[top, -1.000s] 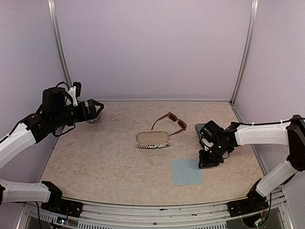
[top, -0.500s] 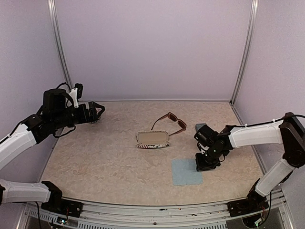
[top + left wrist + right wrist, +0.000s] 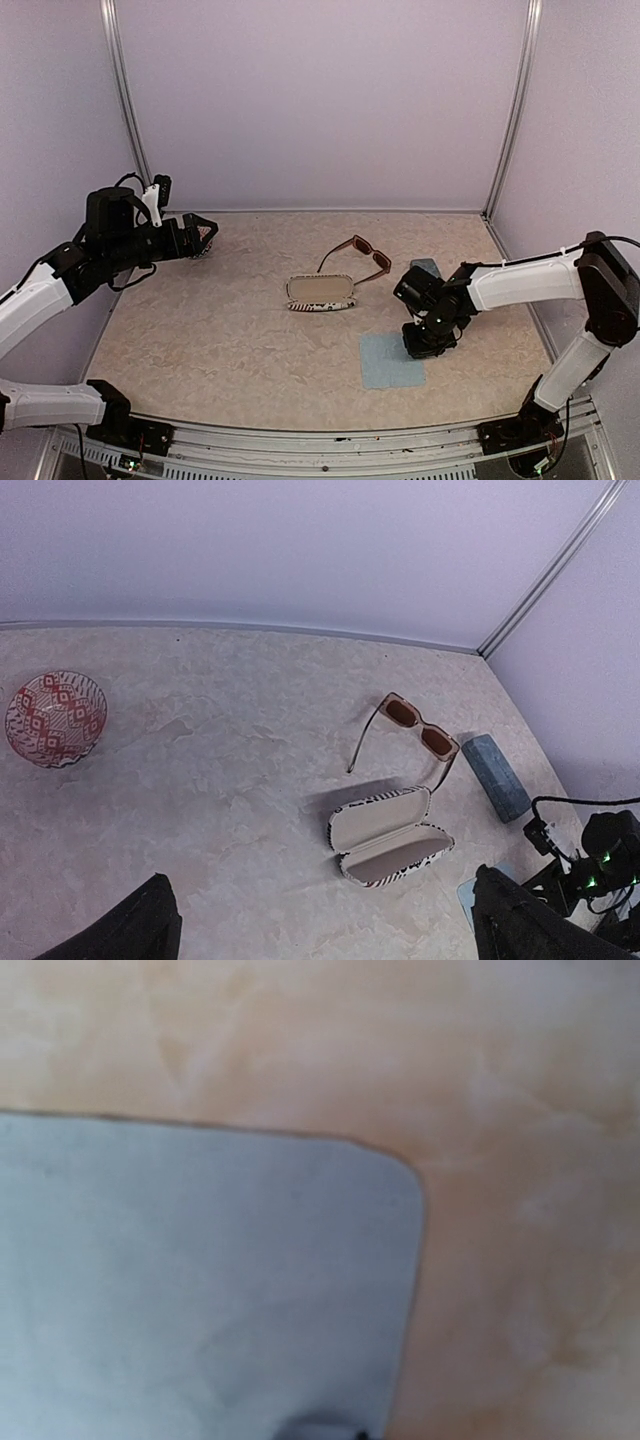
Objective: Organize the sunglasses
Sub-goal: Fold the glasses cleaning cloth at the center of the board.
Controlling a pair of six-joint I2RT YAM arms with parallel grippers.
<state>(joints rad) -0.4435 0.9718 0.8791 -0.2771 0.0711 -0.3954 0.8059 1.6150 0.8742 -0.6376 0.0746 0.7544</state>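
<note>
The reddish-brown sunglasses (image 3: 358, 258) lie unfolded on the table behind the open striped case (image 3: 320, 292). They also show in the left wrist view (image 3: 420, 728). The pale-pink pair is out of view. My left gripper (image 3: 200, 238) is open and empty, held in the air at the back left, far from the sunglasses. My right gripper (image 3: 425, 345) points straight down at the right edge of a blue cloth (image 3: 390, 362). Its wrist view shows only a dark tip (image 3: 325, 1430) low over the cloth (image 3: 200, 1280), with the jaws together.
A blue-grey oblong case (image 3: 425, 268) lies just behind the right gripper and shows in the left wrist view (image 3: 495, 775). The striped case (image 3: 390, 835) lies open and empty. A red-patterned bowl (image 3: 55, 718) sits at the back left. Walls enclose three sides.
My right gripper has moved left and down onto the blue cloth's right edge. My left gripper has shifted slightly. The sunglasses and cases have not moved.
</note>
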